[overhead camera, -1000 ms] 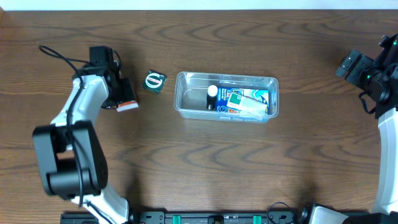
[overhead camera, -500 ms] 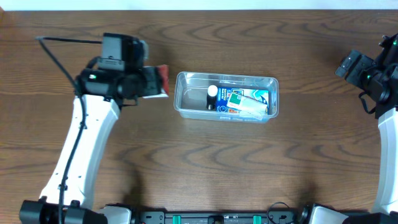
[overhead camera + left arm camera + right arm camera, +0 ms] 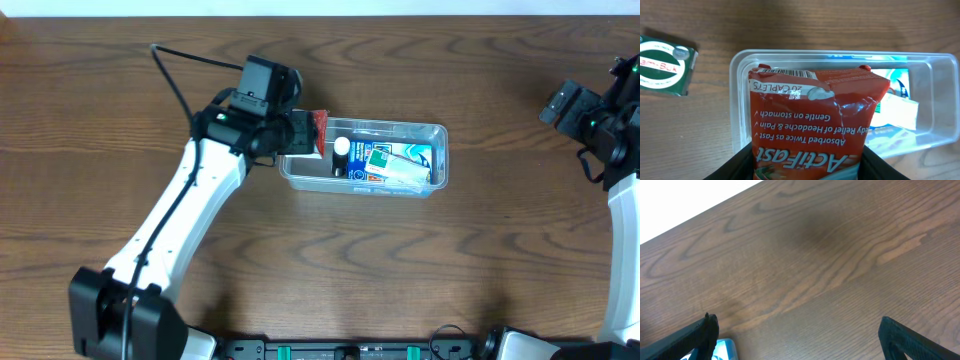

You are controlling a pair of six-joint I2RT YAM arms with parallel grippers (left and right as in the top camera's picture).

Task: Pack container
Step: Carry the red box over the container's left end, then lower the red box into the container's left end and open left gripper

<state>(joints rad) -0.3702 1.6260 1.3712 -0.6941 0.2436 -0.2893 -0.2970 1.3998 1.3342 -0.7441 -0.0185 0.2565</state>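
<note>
place: robot lab bench | cues: dark wood-grain table [image 3: 400, 270]; left arm [image 3: 172, 225]; right arm [image 3: 624, 235]

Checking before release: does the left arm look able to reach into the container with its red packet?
Likely yes: the left gripper holds the red packet over the container's open, uncovered left end.

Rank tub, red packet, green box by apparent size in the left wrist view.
1. Tub
2. Red packet, inflated by nearness to the lens
3. Green box, partly cropped

Wood table [image 3: 815, 255], jaws apart, blue corner [image 3: 724, 348]
</note>
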